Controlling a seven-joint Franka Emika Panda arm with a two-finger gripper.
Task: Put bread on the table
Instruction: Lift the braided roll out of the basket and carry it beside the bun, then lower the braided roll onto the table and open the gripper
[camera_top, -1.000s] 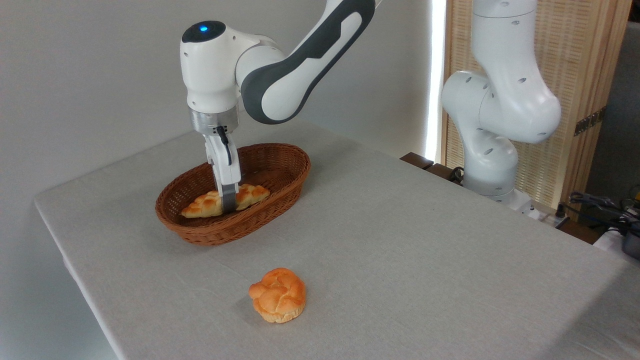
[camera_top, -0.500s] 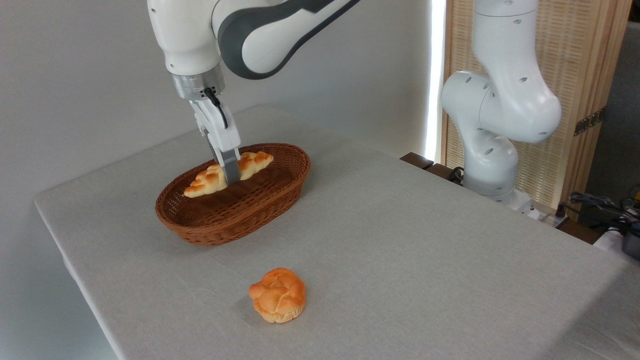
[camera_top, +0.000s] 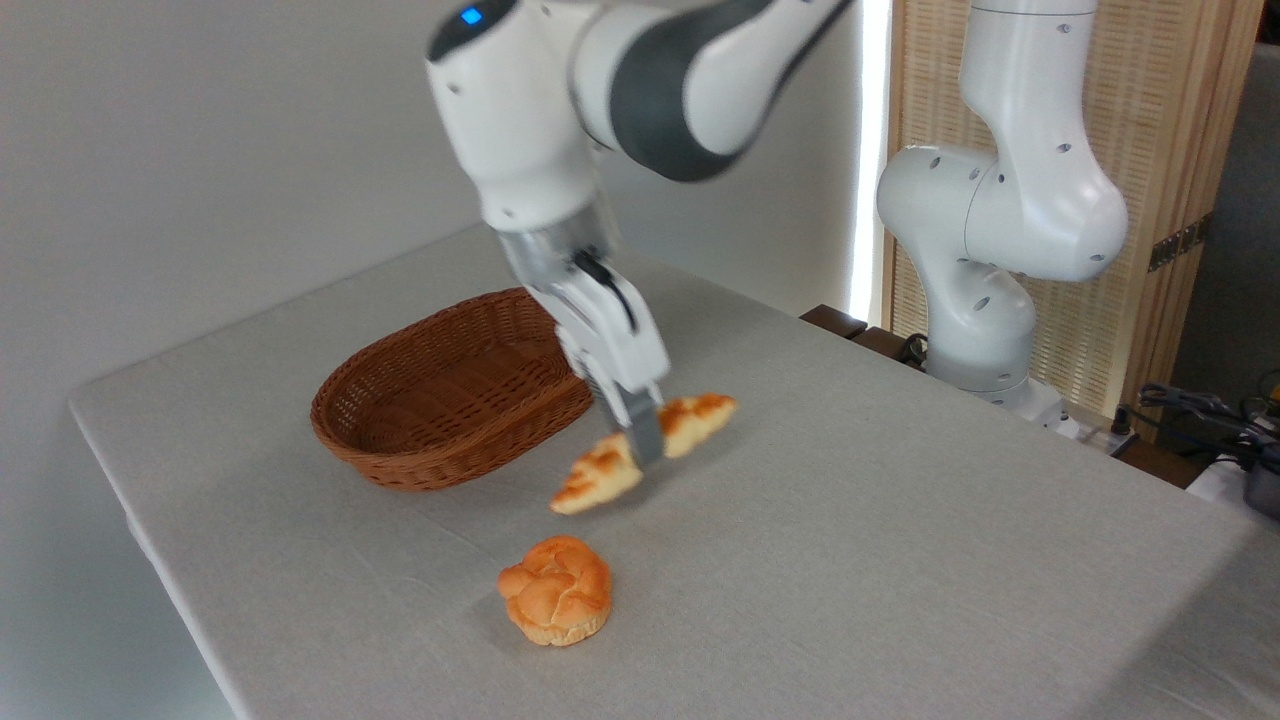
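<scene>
One arm tilted, gripper (camera_top: 645, 445) clamped on bread (camera_top: 640, 452), above table (camera_top: 850, 500).

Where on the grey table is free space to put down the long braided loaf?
The light grey cloth table is bare across its right half, between the round knotted orange bun and the white robot base. It is crowded on the left: the brown oval wicker basket, the bun, and the end effector gripping the long golden braided loaf.

Tool (camera_top: 645, 440) grips bread (camera_top: 640, 452) — above the table (camera_top: 850, 520).
</scene>
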